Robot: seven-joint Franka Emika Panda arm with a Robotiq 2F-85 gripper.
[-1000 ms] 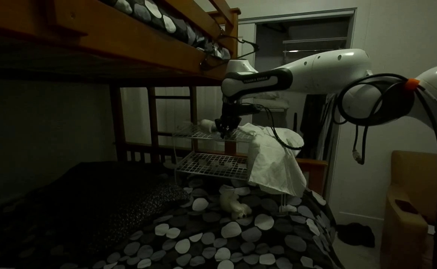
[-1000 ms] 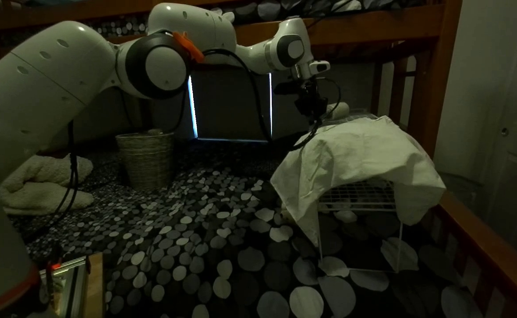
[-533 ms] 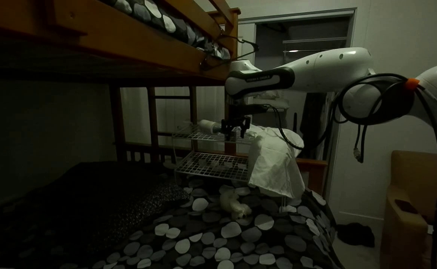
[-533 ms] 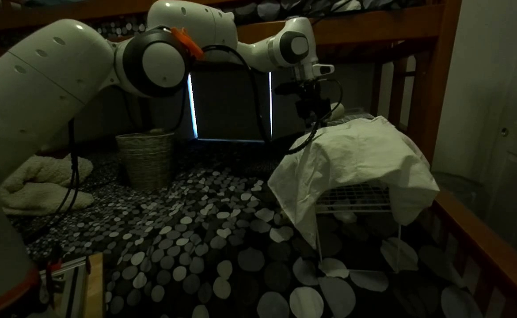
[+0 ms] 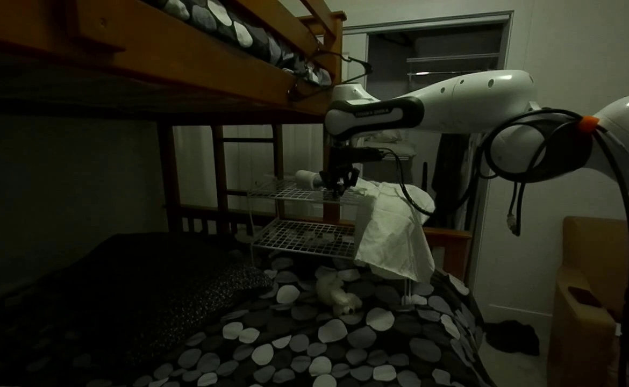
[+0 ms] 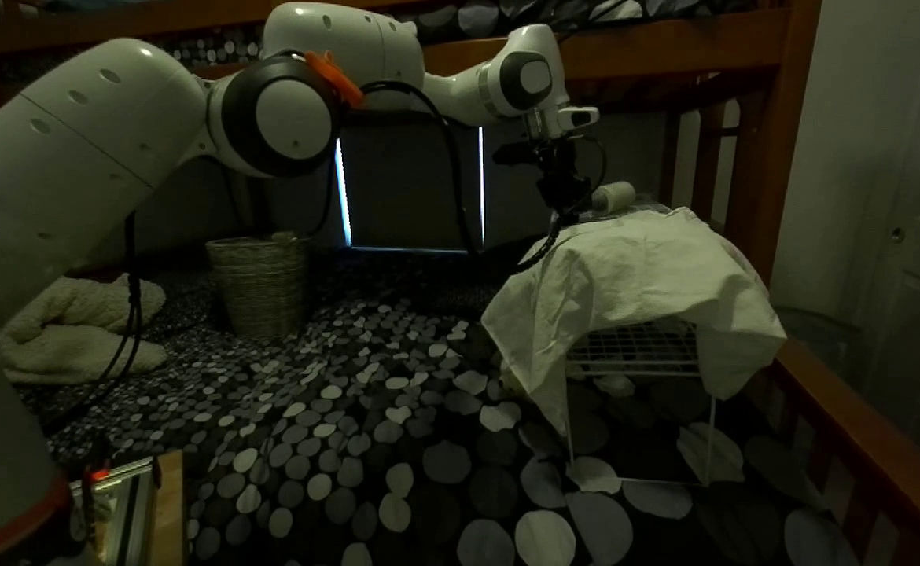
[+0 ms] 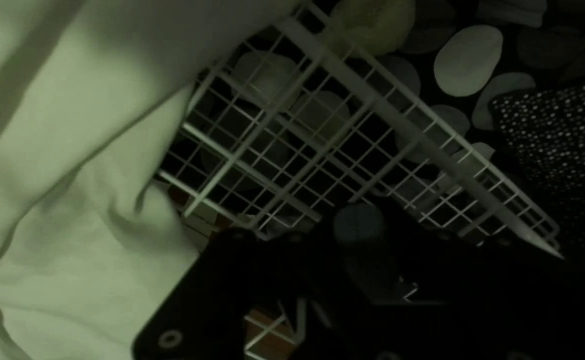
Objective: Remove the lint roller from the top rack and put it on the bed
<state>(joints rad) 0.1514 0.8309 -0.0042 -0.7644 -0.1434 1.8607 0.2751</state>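
In an exterior view, the Robotiq gripper [image 5: 340, 189] is clamped around the handle of the lint roller [image 5: 306, 179], whose white roll points left over the top rack [image 5: 286, 193]; whether they touch is unclear. White cloth [image 5: 392, 231] drapes the rack's right end.

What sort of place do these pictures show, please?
Probably a bedroom: a wooden upper bunk sits above the bed, and both have dark bedding with pale circles.

White cloth [image 6: 633, 275] sags in folds here, a woven basket [image 6: 259, 287] stands near crumpled fleece [image 6: 75, 350], and there lies a pale plush toy [image 5: 337, 295], a tan armchair [image 5: 580, 333] well apart.
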